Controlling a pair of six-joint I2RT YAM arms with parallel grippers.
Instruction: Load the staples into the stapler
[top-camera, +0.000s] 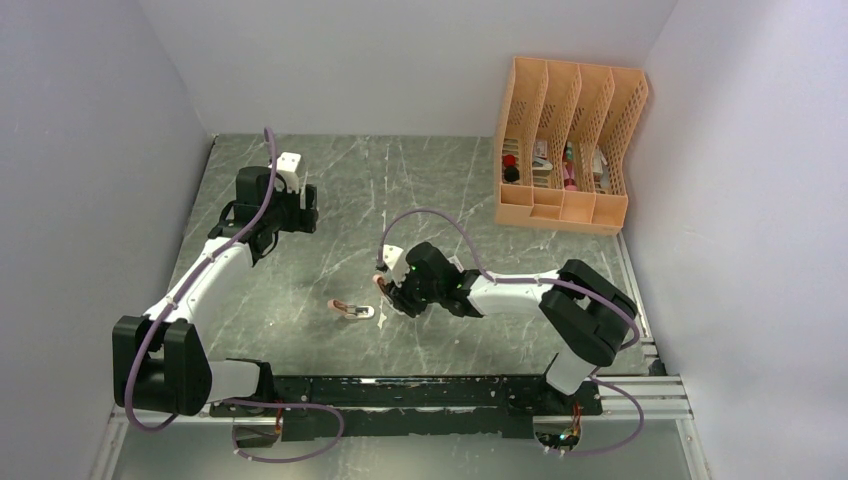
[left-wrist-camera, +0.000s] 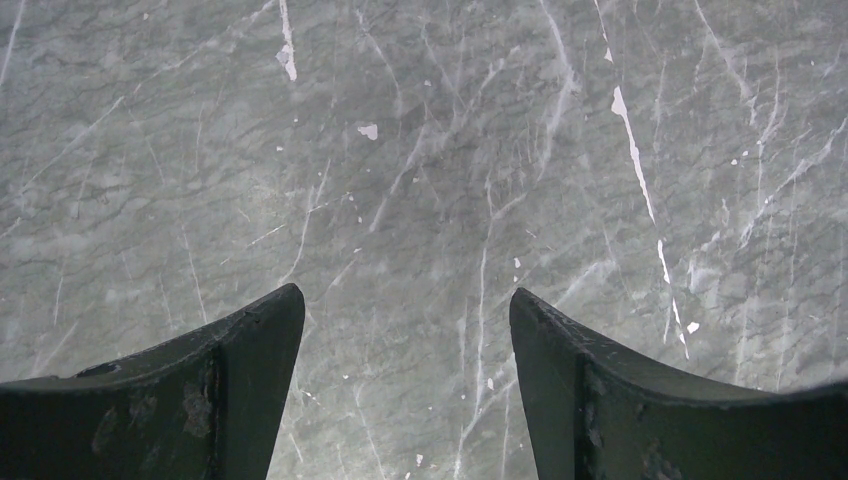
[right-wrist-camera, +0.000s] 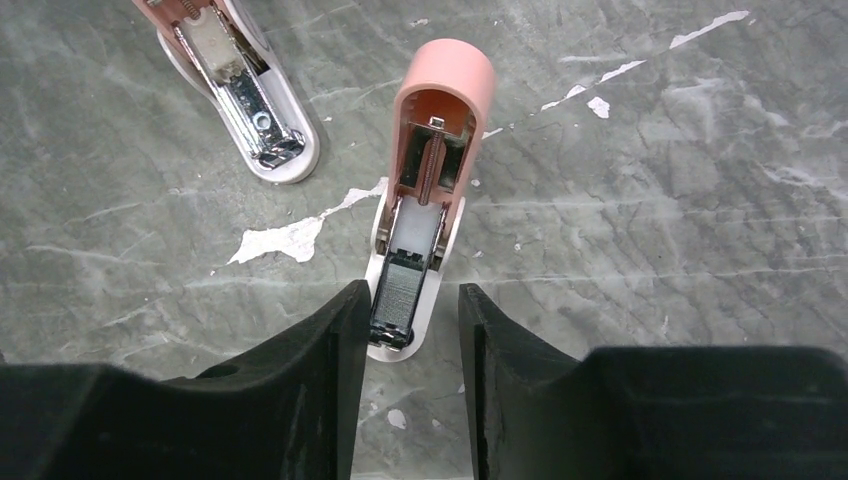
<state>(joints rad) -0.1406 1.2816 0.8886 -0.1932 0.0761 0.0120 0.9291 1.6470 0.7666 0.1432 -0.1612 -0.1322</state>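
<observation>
Right wrist view shows the open stapler (right-wrist-camera: 425, 215) on the table (right-wrist-camera: 650, 250), long axis running straight away, pink lid farthest, near end between the spread right pincer (right-wrist-camera: 412, 300); left pincer (left-wrist-camera: 405, 300) likewise spread.

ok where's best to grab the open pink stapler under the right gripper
Probably grip the pink stapler across its narrow white base, from above at its near end: the lid is swung open at the far end, leaving both parallel sides free.
</observation>
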